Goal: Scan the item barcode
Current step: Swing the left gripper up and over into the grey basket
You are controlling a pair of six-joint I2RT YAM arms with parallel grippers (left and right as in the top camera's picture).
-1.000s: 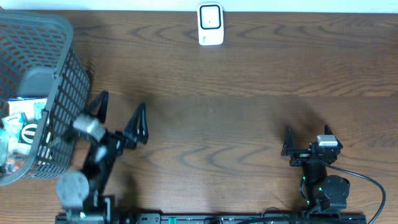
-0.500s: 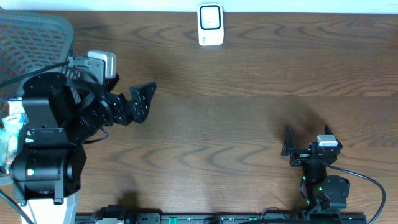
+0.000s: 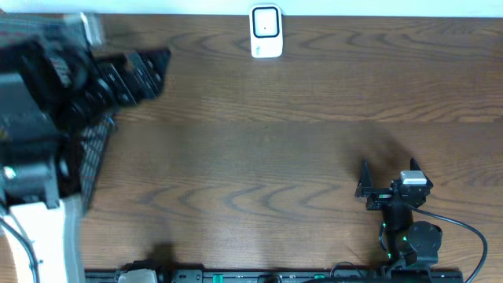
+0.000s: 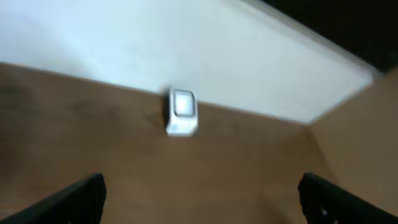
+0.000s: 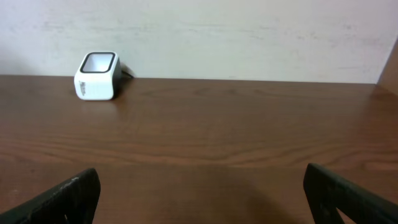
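The left pincer (image 3: 153, 71) is wide open and holds nothing; in its own view only the two dark finger tips (image 4: 74, 199) show at the lower corners, with bare wood between them. One second ago this pincer was already high on the left, beside the basket. Since then the left arm (image 3: 35, 149) has risen a little higher and swung to the far left, so it now looks blurred and covers nearly all of the basket (image 3: 96, 145). I judge that it is going up over the rim to reach inside, so the task is only at its beginning: no item is picked yet. The item itself I cannot see now; a second ago boxes and packets were lying in the basket, and they should be there under the arm. The scanner (image 3: 266, 31) stands at the far edge of the table (image 3: 259, 157), close to the white wall (image 4: 124, 43), well apart from both arms. The right pincer (image 3: 387, 179) has not moved on the near right, also wide open and empty. Nothing lies on the wood between basket and scanner; only the basket wall may hinder the reach.
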